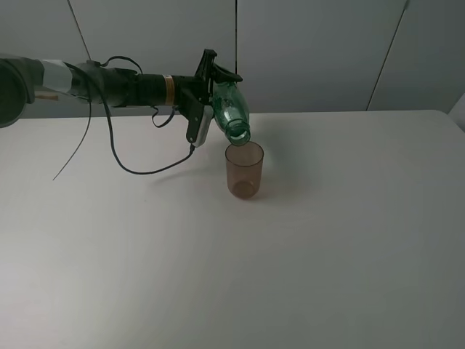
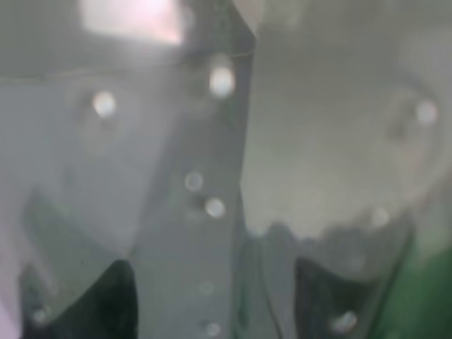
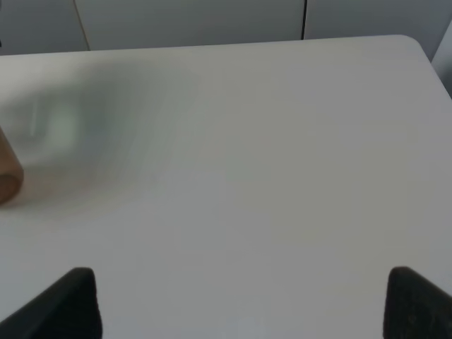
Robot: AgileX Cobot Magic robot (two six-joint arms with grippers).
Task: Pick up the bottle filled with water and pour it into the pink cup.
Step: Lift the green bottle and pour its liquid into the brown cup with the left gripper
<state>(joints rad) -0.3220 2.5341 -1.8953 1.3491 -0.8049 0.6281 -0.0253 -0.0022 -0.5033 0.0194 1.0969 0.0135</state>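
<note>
In the exterior high view my left gripper [image 1: 215, 98] is shut on the green bottle [image 1: 231, 109] and holds it tilted steeply, mouth down, right over the rim of the pink cup [image 1: 244, 171]. The cup stands upright on the white table [image 1: 349, 240]. The left wrist view is blurred by the bottle pressed close; green plastic [image 2: 431, 296] shows at one corner. My right gripper [image 3: 240, 304] is open and empty over bare table, and the cup's edge [image 3: 7, 173] shows at the border of its view. The right gripper is out of the exterior view.
A black cable [image 1: 145, 171] hangs from the left arm and loops down onto the table left of the cup. A pale wall with dark seams stands behind the table's far edge [image 1: 349, 111].
</note>
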